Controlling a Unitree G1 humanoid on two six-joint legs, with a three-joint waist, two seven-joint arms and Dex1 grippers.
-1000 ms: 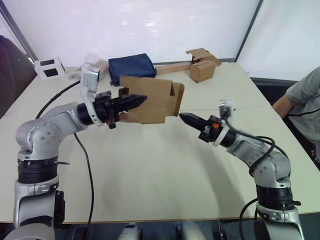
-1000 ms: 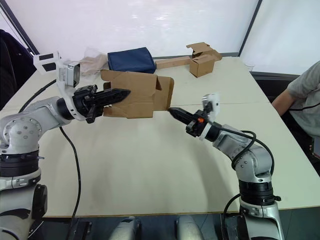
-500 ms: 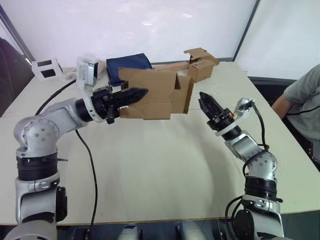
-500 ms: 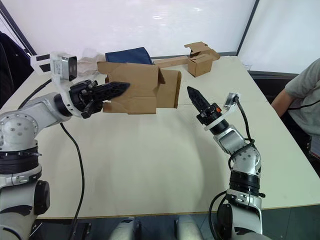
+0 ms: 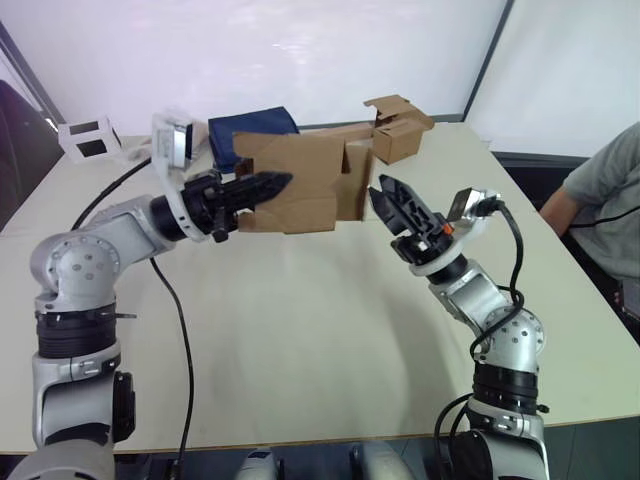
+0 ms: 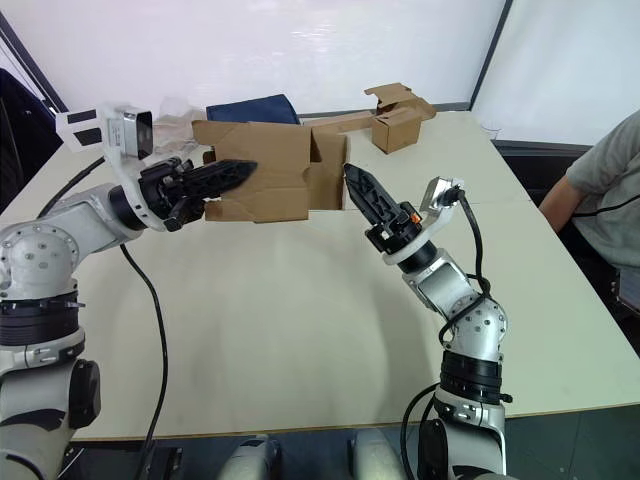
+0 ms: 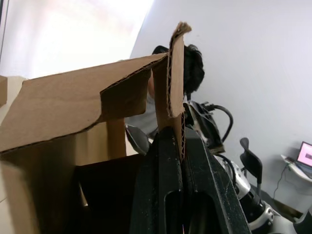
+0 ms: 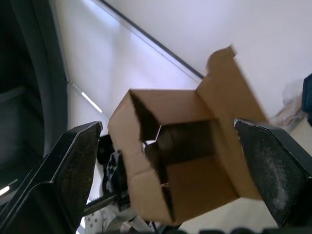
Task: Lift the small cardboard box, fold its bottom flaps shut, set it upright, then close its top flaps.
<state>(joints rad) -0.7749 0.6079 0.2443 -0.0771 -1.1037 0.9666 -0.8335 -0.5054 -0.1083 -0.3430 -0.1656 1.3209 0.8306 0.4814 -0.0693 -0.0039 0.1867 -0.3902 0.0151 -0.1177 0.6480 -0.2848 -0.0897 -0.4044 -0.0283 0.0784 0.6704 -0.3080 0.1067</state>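
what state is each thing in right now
box: lifted off the table, on its side
flaps: open at the end facing the right tool
left tool: shut on a box panel
right tool: open, at the box's open end
far box: on the table, flaps open

Looks like an office or lab meeting room: big pale desk (image 5: 330, 330), white partition walls with dark frames (image 5: 487, 60), an office chair (image 7: 251, 163), a laptop (image 7: 304, 155), and a person (image 5: 600, 200) seated alongside.
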